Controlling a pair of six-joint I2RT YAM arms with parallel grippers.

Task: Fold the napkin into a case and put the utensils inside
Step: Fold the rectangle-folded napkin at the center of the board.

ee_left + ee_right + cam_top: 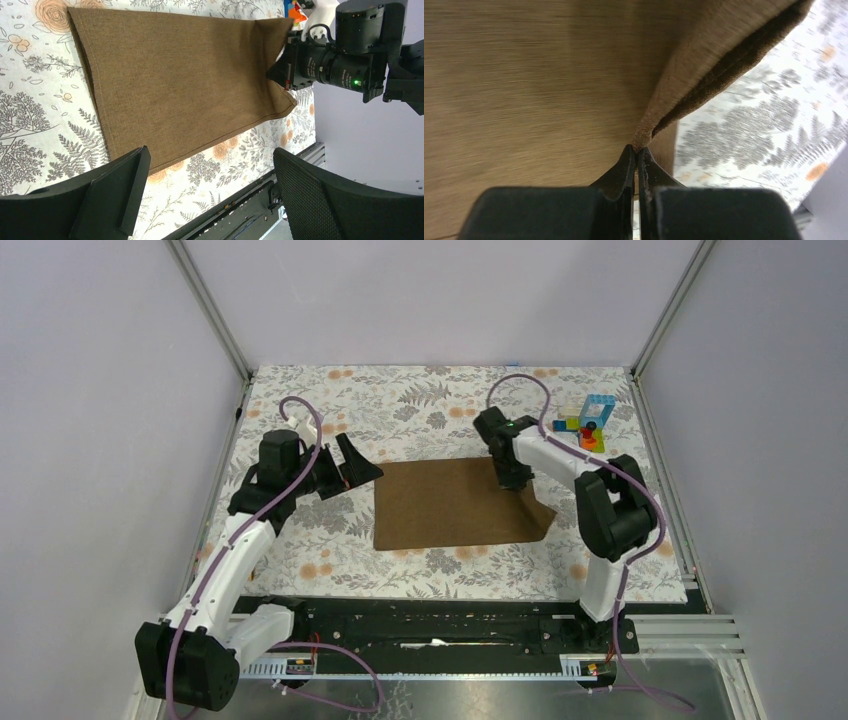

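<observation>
Brown napkin (455,502) lies mid-table on the floral table covering (420,405). Right gripper (638,150) is pressed together, pinching the napkin's lifted right edge. Left gripper (357,462) is spread wide just beside the left edge, not touching. Toy blocks (588,422) sit far right, beyond the right arm (560,460).

Overhead view: bright, even, diffuse light, no glare. The walls (100,390) read flat lavender, and there are only faint soft shadows under my arms.

Right wrist view: napkin (524,75) weave is smeared into horizontal streaks (blur or just too close, can't tell). My right fingers (621,172) are near-silhouette with soft edges, and the floral table cover (774,110) is also out of focus.

Left wrist view: weave and print are sharp, while my left fingers (115,195) are dark and underexposed along the bottom.
</observation>
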